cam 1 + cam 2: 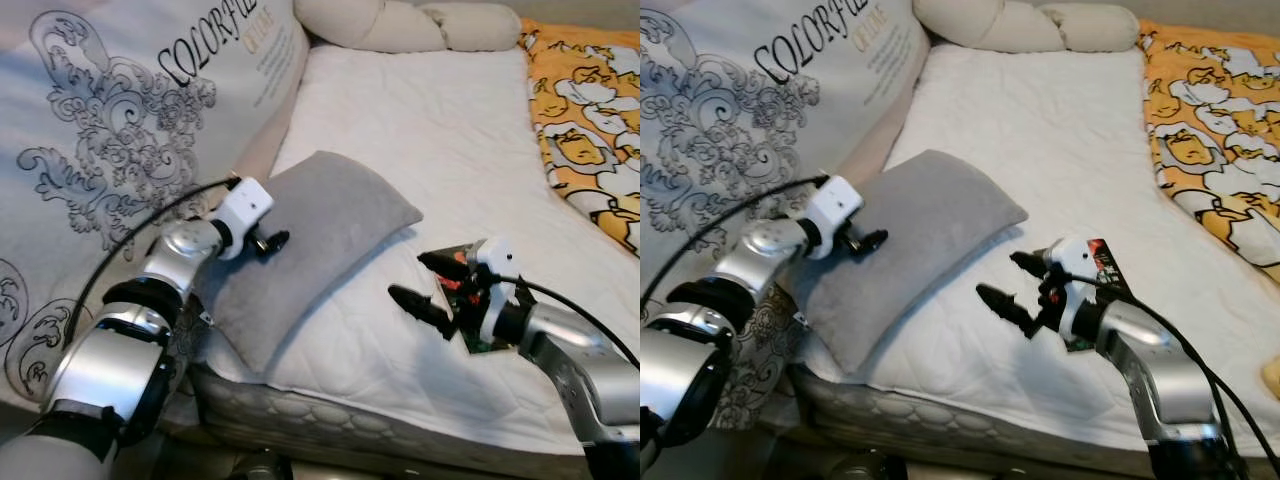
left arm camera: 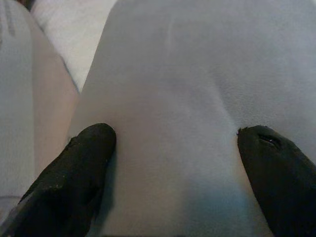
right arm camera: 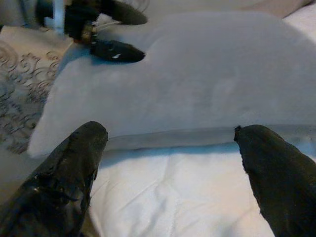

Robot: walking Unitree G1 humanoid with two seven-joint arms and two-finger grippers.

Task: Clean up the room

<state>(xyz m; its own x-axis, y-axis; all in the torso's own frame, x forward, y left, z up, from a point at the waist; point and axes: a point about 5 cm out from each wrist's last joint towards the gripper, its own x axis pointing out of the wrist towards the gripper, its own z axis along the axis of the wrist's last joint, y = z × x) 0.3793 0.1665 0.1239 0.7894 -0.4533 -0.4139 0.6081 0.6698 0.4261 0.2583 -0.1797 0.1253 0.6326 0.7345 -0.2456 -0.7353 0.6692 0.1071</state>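
The grey pillow [image 1: 315,245] lies diagonally on the bed's [image 1: 440,150] near-left corner. The left hand [image 1: 272,241] is open and right on it, so it's nearer. The right hand [image 1: 428,285], open too, sits just off its long edge.

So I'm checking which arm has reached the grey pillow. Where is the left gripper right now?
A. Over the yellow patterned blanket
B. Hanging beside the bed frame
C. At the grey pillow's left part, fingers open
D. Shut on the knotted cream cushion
C: the left gripper is at the grey pillow, and the left wrist view shows its fingers spread over the grey fabric.
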